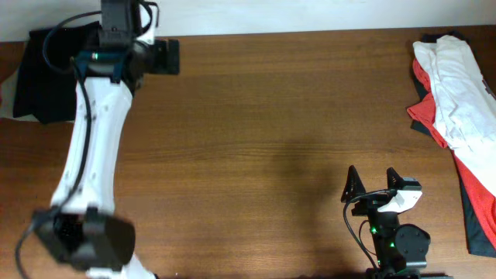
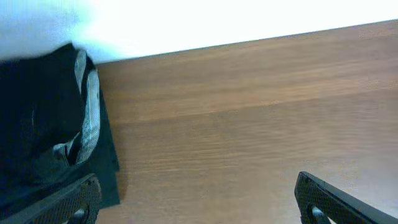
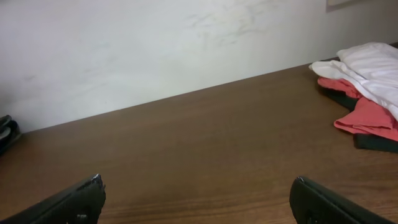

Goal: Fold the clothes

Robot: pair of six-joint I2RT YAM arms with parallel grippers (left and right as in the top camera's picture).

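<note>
Counted: 1 black garment (image 1: 43, 74) is being shown bunched at the counter's (image 1: 263, 116) far-left back corner. 1 pile is being shown at the far-right edge: 1 white garment (image 1: 461, 85) on top, 1 red garment (image 1: 473, 182) under it, and a dark piece (image 1: 480, 232) beneath both. Whether that dark piece is 1 item or more cannot be told. 2 arms are being seen.

Between the 2 lots, a wide stretch of bare wood is being left open, running back to the pale wall.

The left gripper (image 2: 198, 180) is being held by the back edge w/ fingers spread wide and nothing between them. Its left finger (image 2: 62, 202) is being seen at the black garment's near edge; contact cannot be told. The right gripper (image 1: 371, 177) is being held low at the front edge, well apart from the pile, fingers likewise parted and not gripping anything.

A pale grey strip (image 2: 90, 112) is being shown along the black garment's fold, approx. label-like; any print on it cannot be read.
</note>
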